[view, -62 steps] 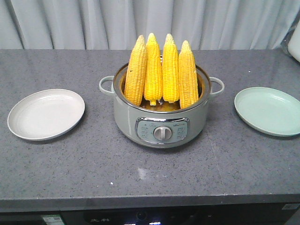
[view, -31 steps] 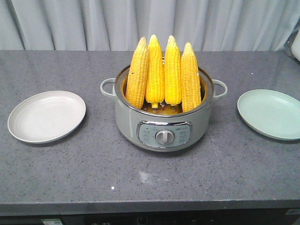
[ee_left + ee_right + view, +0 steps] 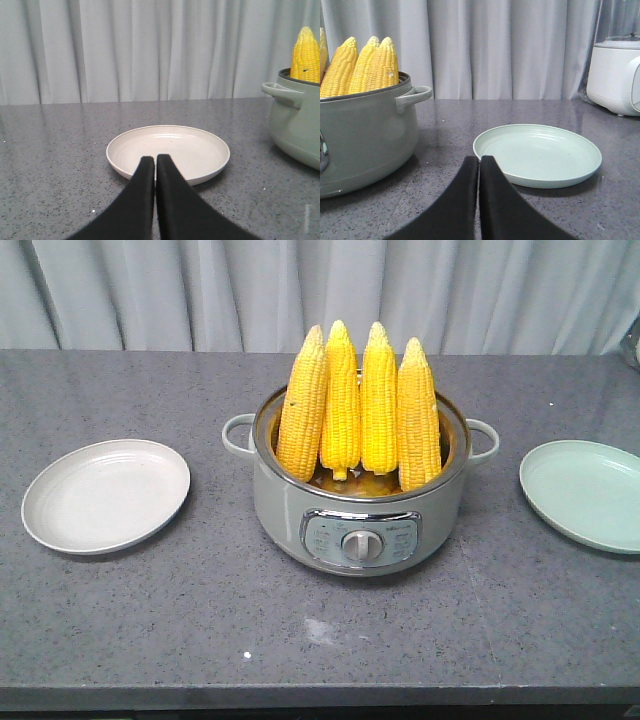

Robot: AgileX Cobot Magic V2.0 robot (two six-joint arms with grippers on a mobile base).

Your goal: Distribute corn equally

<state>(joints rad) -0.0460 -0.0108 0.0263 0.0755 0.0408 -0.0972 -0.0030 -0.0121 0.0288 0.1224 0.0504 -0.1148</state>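
Observation:
Several yellow cobs of corn [image 3: 360, 408] stand upright, tips up, in a grey-green electric pot [image 3: 360, 515] at the middle of the counter. In the right wrist view the corn [image 3: 367, 65] rises from the pot [image 3: 360, 145] at the left. An empty white plate [image 3: 105, 494] lies left of the pot, an empty pale green plate [image 3: 585, 494] right of it. My left gripper [image 3: 154, 159] is shut on nothing, just short of the white plate [image 3: 168, 150]. My right gripper [image 3: 480, 159] is shut on nothing, near the green plate [image 3: 537, 154]. Neither gripper appears in the front view.
The grey speckled counter [image 3: 200, 620] ends at a front edge near the bottom of the front view. A grey curtain [image 3: 200, 290] hangs behind. A white appliance [image 3: 616, 75] stands at the far right, behind the green plate.
The front view has shifted: pot, corn and plates sit a little further right and lower in the frame than a second ago. Nothing on the counter has moved relative to the rest.

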